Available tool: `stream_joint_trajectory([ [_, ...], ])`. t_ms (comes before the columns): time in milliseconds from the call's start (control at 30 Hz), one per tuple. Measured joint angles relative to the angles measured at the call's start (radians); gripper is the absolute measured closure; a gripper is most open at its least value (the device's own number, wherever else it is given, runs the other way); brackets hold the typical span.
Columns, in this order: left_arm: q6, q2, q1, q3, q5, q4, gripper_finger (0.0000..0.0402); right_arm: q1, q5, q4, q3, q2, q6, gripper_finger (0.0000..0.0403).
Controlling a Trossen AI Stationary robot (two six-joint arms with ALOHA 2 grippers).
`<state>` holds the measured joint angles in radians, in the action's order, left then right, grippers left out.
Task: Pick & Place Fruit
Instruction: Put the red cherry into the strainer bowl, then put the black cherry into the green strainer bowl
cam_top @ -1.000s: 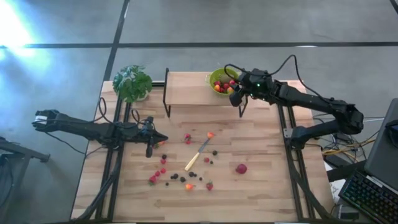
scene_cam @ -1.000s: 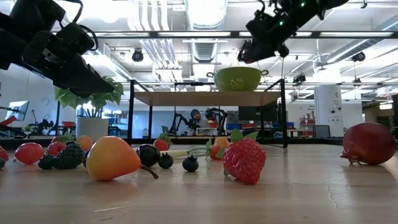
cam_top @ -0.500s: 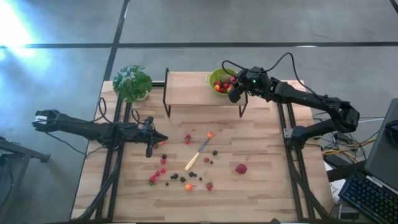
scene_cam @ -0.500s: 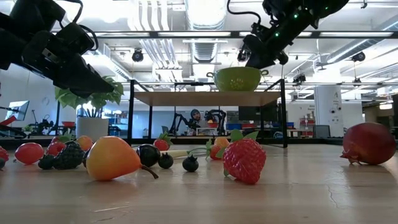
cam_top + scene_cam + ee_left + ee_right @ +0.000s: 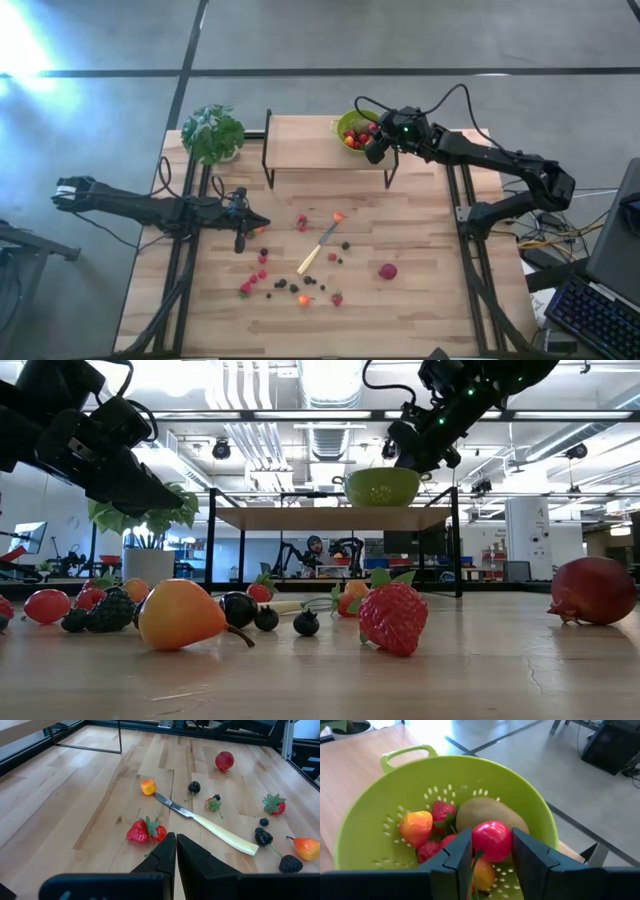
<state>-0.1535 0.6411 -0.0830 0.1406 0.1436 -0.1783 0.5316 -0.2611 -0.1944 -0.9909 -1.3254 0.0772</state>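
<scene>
A green colander (image 5: 385,815) stands on the raised wooden shelf (image 5: 310,145) at the table's far side. It holds a kiwi (image 5: 490,815), a strawberry (image 5: 442,812) and an orange fruit (image 5: 416,826). My right gripper (image 5: 491,855) hangs just over the bowl (image 5: 352,128), shut on a round red fruit (image 5: 491,840). More small fruit (image 5: 290,285) lies scattered on the table's near half, with a larger red one (image 5: 388,271) to the right. My left gripper (image 5: 176,840) waits shut over the table's left middle (image 5: 262,226). My right gripper pinches the round red fruit by its two sides (image 5: 476,842) between its two fingers. The fingers (image 5: 532,855) slant downward, coming from the table's right. The fruit is lifted clear, above the fruit lying in the colander, its thin stem (image 5: 475,865) hanging below.
A pale-handled knife (image 5: 318,250) lies among the scattered fruit. A leafy potted plant (image 5: 212,132) stands at the far left corner. The shelf's black frame legs (image 5: 268,150) stand on both sides of the colander. Bare wood lies along the table's right side (image 5: 430,250).
My right gripper has lowered the red fruit a little, over the colander's bowl. The fruit stays between the fingers.
</scene>
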Motion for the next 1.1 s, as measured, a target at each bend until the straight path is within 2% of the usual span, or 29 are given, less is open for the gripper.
stream_joint_trajectory([
  [100,0.000,0.000,0.000,0.000,0.000,0.000,0.0381,0.000,0.000,-0.001,0.000,0.001,-0.002,0.0282],
  [400,0.000,0.000,0.000,0.000,0.000,0.000,0.0381,0.000,0.000,-0.002,0.000,0.002,-0.001,0.0224],
  [633,0.000,0.000,0.000,0.000,0.000,0.000,0.0381,-0.001,0.000,-0.003,0.000,0.003,-0.002,0.0201],
  [900,0.000,0.000,0.000,0.000,0.000,0.000,0.0381,-0.013,0.000,-0.003,0.000,0.061,-0.002,0.0206],
  [1100,0.000,0.000,0.000,0.000,0.000,0.000,0.0381,-0.087,0.005,-0.013,0.000,0.136,-0.030,0.0229],
])
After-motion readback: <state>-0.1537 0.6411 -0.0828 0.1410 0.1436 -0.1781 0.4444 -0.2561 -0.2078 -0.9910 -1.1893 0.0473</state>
